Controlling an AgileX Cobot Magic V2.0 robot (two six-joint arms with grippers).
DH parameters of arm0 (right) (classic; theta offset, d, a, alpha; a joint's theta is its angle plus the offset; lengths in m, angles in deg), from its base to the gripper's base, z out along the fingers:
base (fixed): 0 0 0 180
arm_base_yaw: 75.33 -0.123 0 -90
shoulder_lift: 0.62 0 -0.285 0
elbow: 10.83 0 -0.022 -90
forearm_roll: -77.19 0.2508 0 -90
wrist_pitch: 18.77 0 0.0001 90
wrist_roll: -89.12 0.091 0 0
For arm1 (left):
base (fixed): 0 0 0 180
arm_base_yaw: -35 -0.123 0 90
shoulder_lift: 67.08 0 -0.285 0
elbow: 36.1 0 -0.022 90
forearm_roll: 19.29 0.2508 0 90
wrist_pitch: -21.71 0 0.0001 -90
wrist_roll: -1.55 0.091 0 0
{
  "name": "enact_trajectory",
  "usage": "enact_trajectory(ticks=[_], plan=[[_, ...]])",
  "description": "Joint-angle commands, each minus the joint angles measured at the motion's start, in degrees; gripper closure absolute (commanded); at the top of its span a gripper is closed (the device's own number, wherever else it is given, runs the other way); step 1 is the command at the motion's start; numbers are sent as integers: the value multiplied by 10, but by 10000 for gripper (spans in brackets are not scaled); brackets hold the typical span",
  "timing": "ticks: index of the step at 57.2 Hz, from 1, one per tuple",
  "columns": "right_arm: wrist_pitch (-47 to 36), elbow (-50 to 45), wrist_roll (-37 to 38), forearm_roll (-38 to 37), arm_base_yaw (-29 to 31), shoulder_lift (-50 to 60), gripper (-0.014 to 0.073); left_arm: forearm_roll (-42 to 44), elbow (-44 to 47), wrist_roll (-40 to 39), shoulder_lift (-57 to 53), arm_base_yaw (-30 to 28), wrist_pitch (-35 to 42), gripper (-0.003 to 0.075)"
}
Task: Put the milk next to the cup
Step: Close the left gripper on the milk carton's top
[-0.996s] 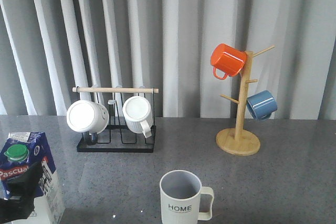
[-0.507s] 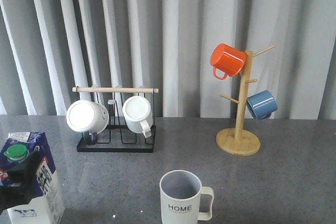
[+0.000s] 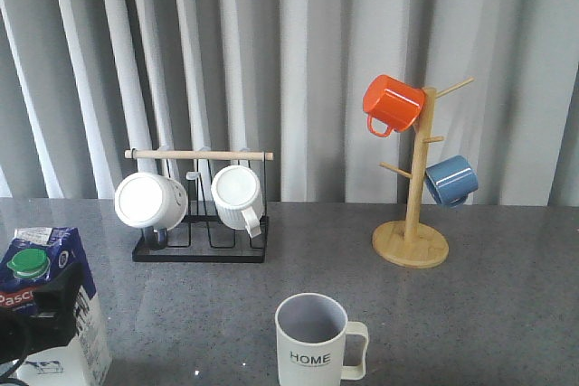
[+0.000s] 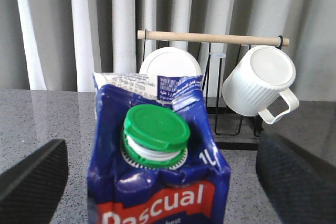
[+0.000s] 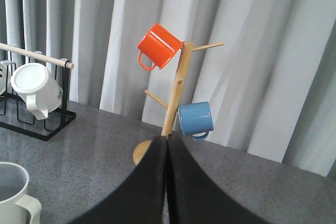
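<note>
The milk, a blue and white carton with a green cap and a red "Pascual" band, stands upright at the table's near left corner. My left gripper is open around its upper part. In the left wrist view the carton stands between the two wide-apart fingers, and neither visibly touches it. The cup, off-white with a grey inside and the word "HOME", stands at the near centre, well right of the carton. It also shows in the right wrist view. My right gripper is shut and empty.
A black wire rack with a wooden bar holds two white ribbed mugs at the back left. A wooden mug tree at the back right carries an orange mug and a blue mug. A grey curtain hangs behind the table.
The left gripper's dark fingers have shifted around the carton's upper part. The carton stays in about the same place. The cup and the racks have not moved.
</note>
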Motion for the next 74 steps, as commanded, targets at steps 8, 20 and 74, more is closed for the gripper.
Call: enact_trajectory(ticks=[8, 20, 74], plan=[[-28, 16, 2, 3, 2, -3, 599, -6, -17, -1, 9, 3, 67, 8], [-28, 16, 2, 3, 2, -3, 599, -7, -17, 0, 27, 3, 90, 19], [-28, 16, 2, 3, 2, -3, 599, -13, -26, 0, 41, 3, 126, 629]])
